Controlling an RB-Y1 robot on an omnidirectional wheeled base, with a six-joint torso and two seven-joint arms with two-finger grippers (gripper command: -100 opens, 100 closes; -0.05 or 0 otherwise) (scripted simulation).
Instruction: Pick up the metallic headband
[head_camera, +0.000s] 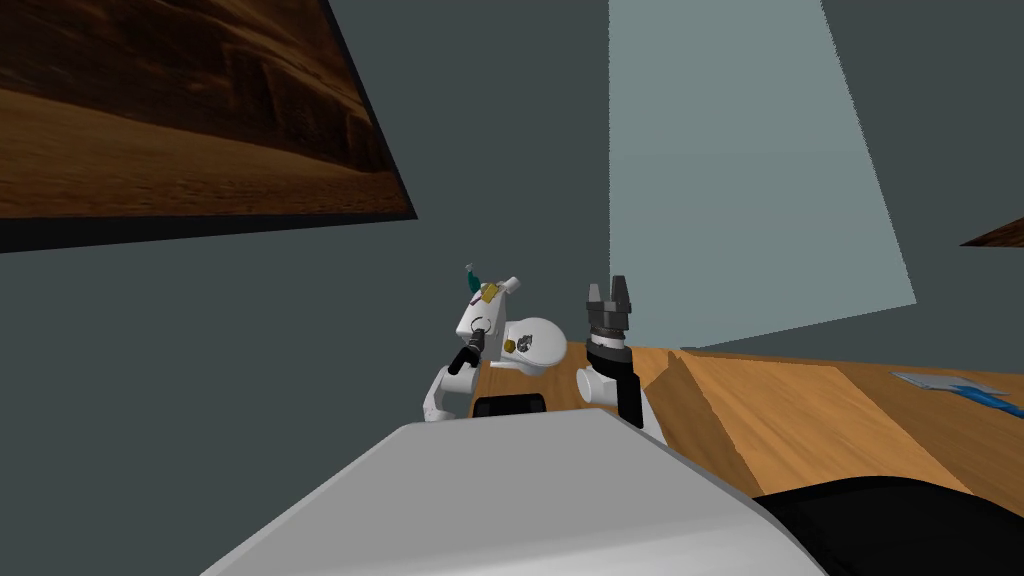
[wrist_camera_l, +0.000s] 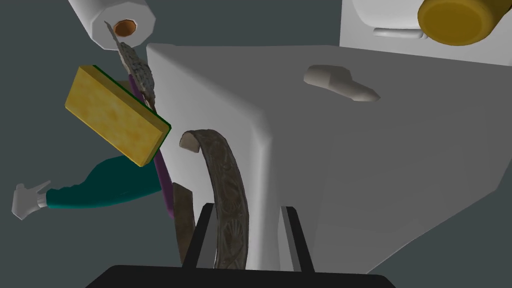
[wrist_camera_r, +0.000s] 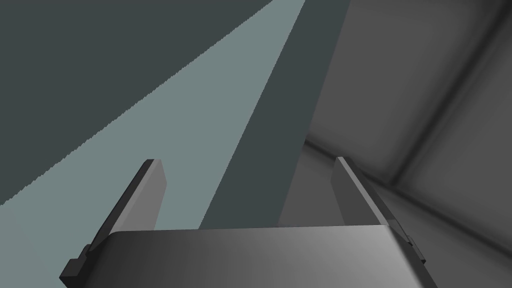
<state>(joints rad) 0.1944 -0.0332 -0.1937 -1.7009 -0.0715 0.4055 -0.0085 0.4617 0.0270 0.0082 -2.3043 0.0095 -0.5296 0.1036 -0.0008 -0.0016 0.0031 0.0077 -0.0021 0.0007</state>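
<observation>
Headband (wrist_camera_l: 225, 170) inside left gripper (wrist_camera_l: 248, 206), clenched or not cannot tell; could slide out along its curve if loose, hitting sponge (wrist_camera_l: 117, 115).

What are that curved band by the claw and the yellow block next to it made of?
The headband looks like dull, aged metal, bronze-grey with embossed fan patterns, though the matte render leaves that open. The yellow block looks like a sponge: a mottled, soft-looking face with a thin green backing layer.
</observation>
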